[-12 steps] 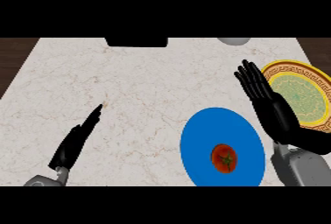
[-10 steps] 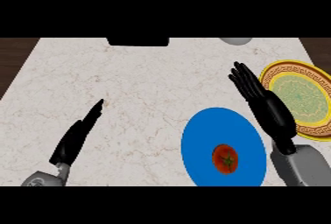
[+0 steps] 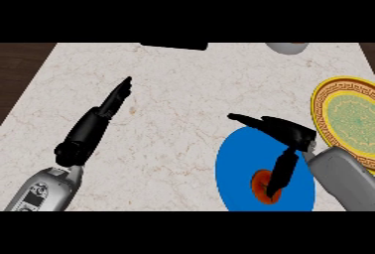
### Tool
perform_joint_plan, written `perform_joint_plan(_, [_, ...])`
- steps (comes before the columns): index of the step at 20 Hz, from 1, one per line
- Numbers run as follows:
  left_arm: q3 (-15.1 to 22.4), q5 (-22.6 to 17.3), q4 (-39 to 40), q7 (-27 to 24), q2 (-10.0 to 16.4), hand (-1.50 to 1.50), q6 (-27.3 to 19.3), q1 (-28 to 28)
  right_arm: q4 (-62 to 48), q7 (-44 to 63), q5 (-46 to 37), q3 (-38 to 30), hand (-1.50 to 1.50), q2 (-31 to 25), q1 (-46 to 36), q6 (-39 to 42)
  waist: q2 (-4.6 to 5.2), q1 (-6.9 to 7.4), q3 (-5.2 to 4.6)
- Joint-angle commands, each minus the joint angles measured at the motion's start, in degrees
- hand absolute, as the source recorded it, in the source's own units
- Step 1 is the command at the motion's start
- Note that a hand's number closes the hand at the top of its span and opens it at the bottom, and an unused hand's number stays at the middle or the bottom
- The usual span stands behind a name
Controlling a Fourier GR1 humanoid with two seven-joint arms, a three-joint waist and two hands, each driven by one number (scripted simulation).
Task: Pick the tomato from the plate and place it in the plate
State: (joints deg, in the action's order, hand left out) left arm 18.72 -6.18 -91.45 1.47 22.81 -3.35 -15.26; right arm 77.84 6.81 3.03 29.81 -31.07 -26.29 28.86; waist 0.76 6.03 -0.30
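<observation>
A red tomato (image 3: 261,185) lies on the blue plate (image 3: 238,163) at the lower right of the counter. My right hand (image 3: 285,134) hangs over that plate, fingers stretched left and the thumb pointing down onto the tomato, partly hiding it. The hand is open and not closed round the tomato. A yellow plate (image 3: 350,116) with a green centre and a patterned rim sits at the right edge, with nothing on it. My left hand (image 3: 92,129) rests open at the left, fingers straight and pointing up and right.
A dark flat object (image 3: 174,46) lies at the counter's far edge, and a grey round object (image 3: 287,47) shows at the top right. Dark wood floor (image 3: 18,64) borders the counter at the left.
My right hand has swung down and left from beside the yellow plate to above the blue plate, its thumb now reaching the tomato. The view has shifted, and the left hand has moved up and forward.
</observation>
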Motion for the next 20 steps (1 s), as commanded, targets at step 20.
perform_joint_plan(20, [-8.96,-2.42,-0.93,-6.4,2.39,0.0,5.44,6.42,-0.97,37.55,-2.12,6.31,-1.5,12.0,-18.78,31.28,-1.2,-5.96,0.16])
